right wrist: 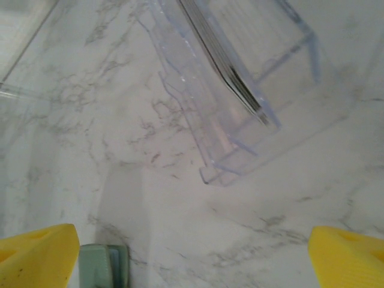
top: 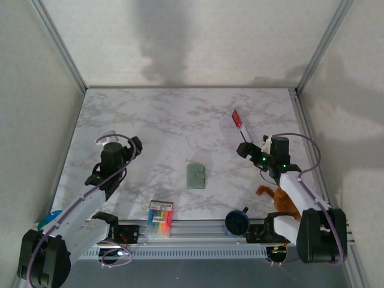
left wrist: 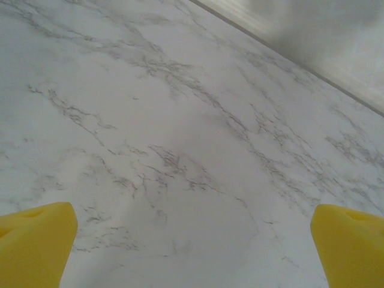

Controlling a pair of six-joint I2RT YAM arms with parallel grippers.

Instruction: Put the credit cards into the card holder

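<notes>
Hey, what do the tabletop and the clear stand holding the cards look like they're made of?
Tabletop: marble or a marble-print laminate, white with grey veins and a fairly matte finish. Stand: probably hard clear plastic, glossy; the veined surface shows through its walls.

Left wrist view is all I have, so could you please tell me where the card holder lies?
Observer: The card holder lies in the middle of the table, apparently folded shut.
Operator: Thank you. Where are the credit cards?
Observer: The credit cards stand on edge in a clear plastic stand toward the far right.
Operator: Is the right gripper holding anything?
Observer: No, the right gripper is open and empty, facing that stand.
</notes>
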